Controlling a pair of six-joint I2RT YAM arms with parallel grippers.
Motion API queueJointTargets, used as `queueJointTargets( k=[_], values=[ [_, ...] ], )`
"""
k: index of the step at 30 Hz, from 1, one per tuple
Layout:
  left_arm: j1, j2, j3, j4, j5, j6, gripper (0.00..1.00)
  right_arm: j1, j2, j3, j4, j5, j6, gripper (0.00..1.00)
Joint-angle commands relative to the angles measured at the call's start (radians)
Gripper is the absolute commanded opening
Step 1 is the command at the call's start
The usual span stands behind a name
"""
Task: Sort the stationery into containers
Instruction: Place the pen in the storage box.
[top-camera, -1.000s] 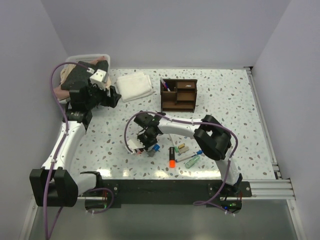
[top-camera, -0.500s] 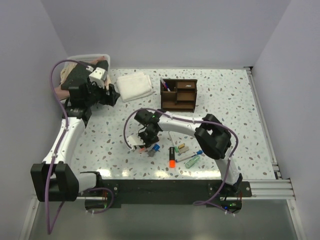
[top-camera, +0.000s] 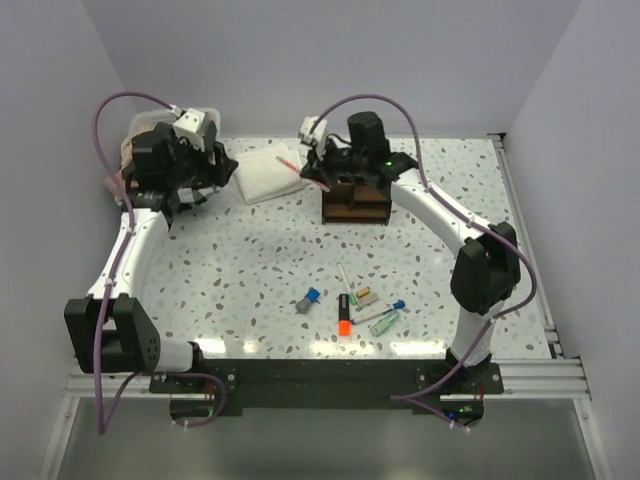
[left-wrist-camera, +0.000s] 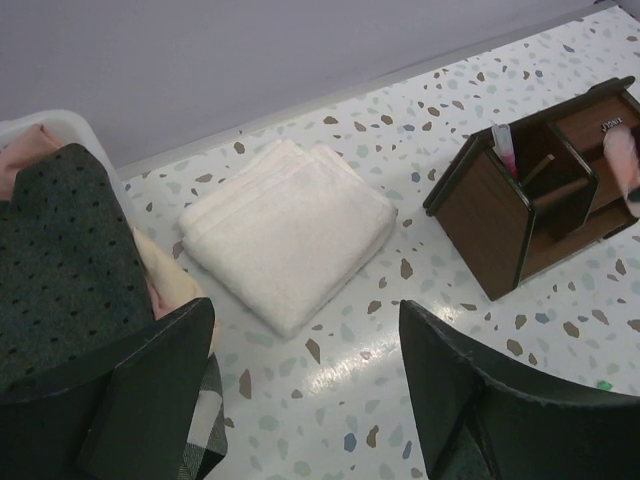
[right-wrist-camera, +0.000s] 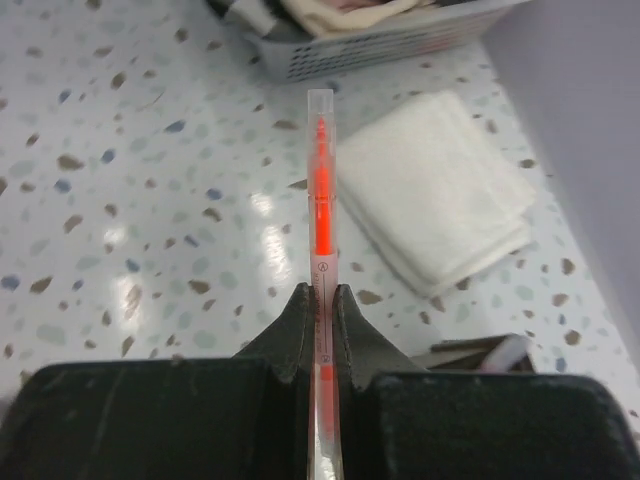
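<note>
A speckled table (top-camera: 200, 270) is carrying the whole scene, with both arms stretching toward its far edge. At the back left a white bin (top-camera: 150, 122) is holding folded clothes, and a white folded cloth (top-camera: 265, 172) is lying beside it. The left gripper (top-camera: 222, 172) is hanging between bin and cloth with its fingers (left-wrist-camera: 160, 390) spread wide apart and nothing between them.

Right of the cloth the dark wooden organiser (top-camera: 357, 195) is standing upright, a pinkish pen (left-wrist-camera: 503, 145) already leaning in one tall compartment. The right gripper (top-camera: 310, 168) is hovering at the organiser's left end, its fingers (right-wrist-camera: 295, 320) pressing together on a red pen (right-wrist-camera: 321, 200). That pen is jutting straight out past the fingertips toward the cloth, outside every compartment.

Well apart, near the front edge, the remaining stationery is lying loose in a cluster: an orange-black highlighter (top-camera: 344, 315), a blue-capped marker (top-camera: 309, 299), a white pen (top-camera: 345, 277), a blue pen (top-camera: 387, 309), a green bit (top-camera: 385, 323) and a tan bit (top-camera: 365, 296).
</note>
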Motion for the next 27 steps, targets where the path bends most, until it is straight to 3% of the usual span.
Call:
queueJointTargets(
  k=[1,4,10,17,27],
  values=[
    [0.007,0.058,0.088,0.032,0.018,-0.011,0.79,-0.067,-0.058,-0.119,0.490,0.012,0.352,0.00],
    [0.005,0.092,0.119,0.024,0.012,-0.005,0.79,-0.109,-0.026,-0.113,0.607,0.030,0.389,0.00],
    [-0.001,0.153,0.168,-0.026,0.012,0.039,0.78,-0.168,0.060,-0.065,0.677,0.033,0.415,0.00],
    [-0.013,0.221,0.243,-0.054,-0.022,0.093,0.78,-0.213,0.143,-0.031,0.656,0.030,0.384,0.00],
    [-0.022,0.262,0.265,-0.043,-0.019,0.096,0.78,-0.215,0.123,-0.136,0.625,0.024,0.346,0.00]
  ],
)
